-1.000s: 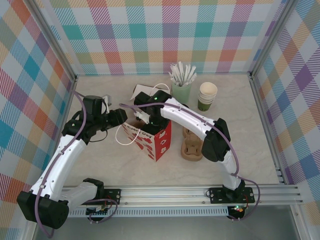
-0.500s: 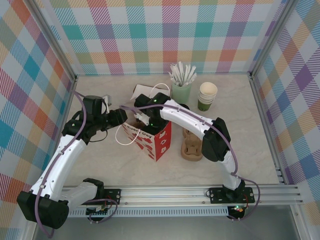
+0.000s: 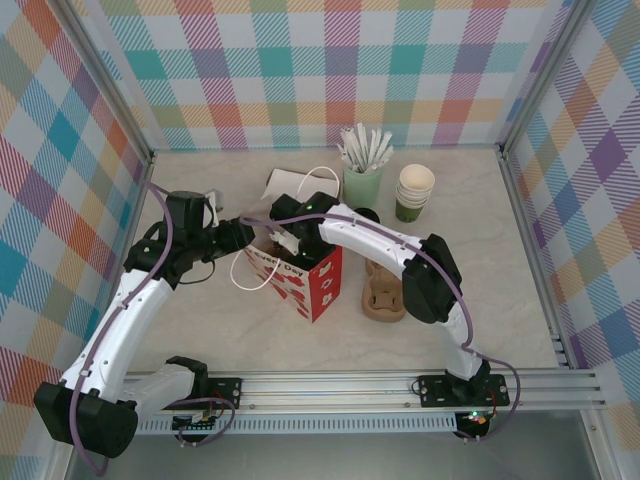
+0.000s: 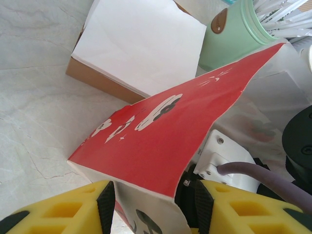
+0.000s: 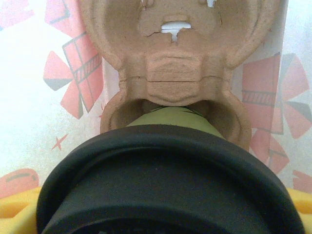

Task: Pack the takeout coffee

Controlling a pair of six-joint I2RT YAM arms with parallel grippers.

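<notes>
The takeout coffee (image 5: 168, 118) fills the bottom of the right wrist view, its green wall standing in a pocket of a brown pulp carrier (image 5: 178, 68) and its black lid (image 5: 161, 180) close to the camera. My right gripper (image 5: 158, 217) is shut on the cup, with yellow fingers (image 5: 14, 207) at both lower corners. Around them are the pale inner walls of the red paper bag (image 3: 305, 280). From above, my right gripper (image 3: 297, 237) reaches down into the bag's mouth. My left gripper (image 4: 153, 207) stands open, straddling the bag's (image 4: 165, 131) left corner.
A second pulp carrier (image 3: 386, 292) lies right of the bag. Behind it stand a mint cup of white sticks (image 3: 363, 180) and a stack of lidless green cups (image 3: 413, 195). A brown box with white napkins (image 4: 141, 46) sits behind the bag.
My right arm has moved slightly lower over the bag's mouth. The left arm and the bag have stayed put.
</notes>
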